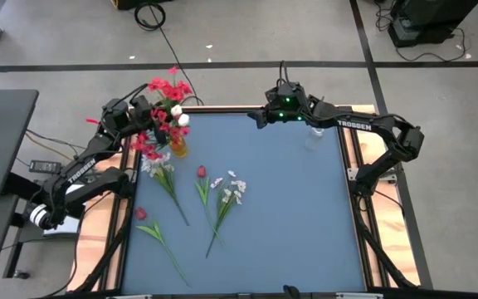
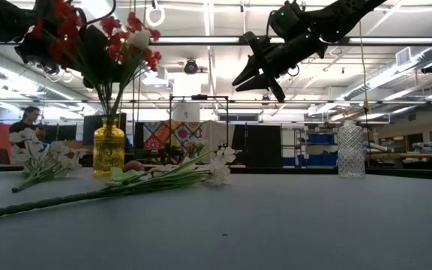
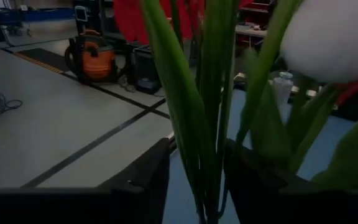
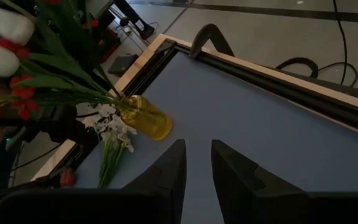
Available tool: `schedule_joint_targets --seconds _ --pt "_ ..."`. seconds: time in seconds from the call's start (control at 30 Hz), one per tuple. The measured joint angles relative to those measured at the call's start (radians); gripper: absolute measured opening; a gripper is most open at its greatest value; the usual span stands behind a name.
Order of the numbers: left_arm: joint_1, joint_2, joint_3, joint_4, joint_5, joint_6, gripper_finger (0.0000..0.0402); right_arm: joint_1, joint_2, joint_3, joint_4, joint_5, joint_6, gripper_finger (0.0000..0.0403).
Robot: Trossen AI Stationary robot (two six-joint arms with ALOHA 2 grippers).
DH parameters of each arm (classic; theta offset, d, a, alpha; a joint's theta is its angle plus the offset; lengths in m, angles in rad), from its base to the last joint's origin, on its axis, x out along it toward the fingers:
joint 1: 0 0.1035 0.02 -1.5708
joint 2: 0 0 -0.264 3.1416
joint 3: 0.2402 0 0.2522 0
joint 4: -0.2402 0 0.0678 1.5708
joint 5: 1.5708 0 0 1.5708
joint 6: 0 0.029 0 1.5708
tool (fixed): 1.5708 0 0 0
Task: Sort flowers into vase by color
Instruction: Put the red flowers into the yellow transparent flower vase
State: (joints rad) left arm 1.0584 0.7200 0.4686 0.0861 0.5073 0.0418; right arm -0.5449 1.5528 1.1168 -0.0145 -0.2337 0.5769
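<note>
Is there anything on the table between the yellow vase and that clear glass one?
No. In the high view, only bare blue table surface runs from the yellow vase to the clear vase; the right gripper hovers above it.

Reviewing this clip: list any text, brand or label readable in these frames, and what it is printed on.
"TROSSEN": on the right arm, in the high view.
"TROSSEN": on the left arm, smaller and slanted, just legible.
Nothing is readable on the yellow vase, the clear vase or the table.
Room signs in the low view are too blurred to read.
</note>
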Motion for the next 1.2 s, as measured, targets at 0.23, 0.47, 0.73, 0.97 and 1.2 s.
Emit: schedule_joint_targets --seconds 0.23,0.47,0.73,0.97,1.2 --pt "-0.002 -0.009 0.009 -0.022 0.014 0.005 0.0231 0.021 0.000 0.000 -0.002 -0.005 0.047 0.0095" --pt "0.006 -0.013 0.121 -0.167 -0.001 0.093 0.0279 0.035 0.000 0.000 -0.005 -0.006 0.047 0.0114" --pt "0.006 -0.013 0.160 -0.172 -0.095 0.097 0.0281 0.019 0.000 0.000 -0.002 -0.007 0.014 0.0114" --pt "0.006 -0.013 0.260 -0.193 -0.185 0.159 0.0281 0.029 0.000 0.000 -0.002 -0.022 0.009 0.0114" --pt "0.005 0.021 0.282 -0.209 -0.208 0.149 0.0281 0.091 0.030 0.001 0.108 0.145 0.096 0.0113"
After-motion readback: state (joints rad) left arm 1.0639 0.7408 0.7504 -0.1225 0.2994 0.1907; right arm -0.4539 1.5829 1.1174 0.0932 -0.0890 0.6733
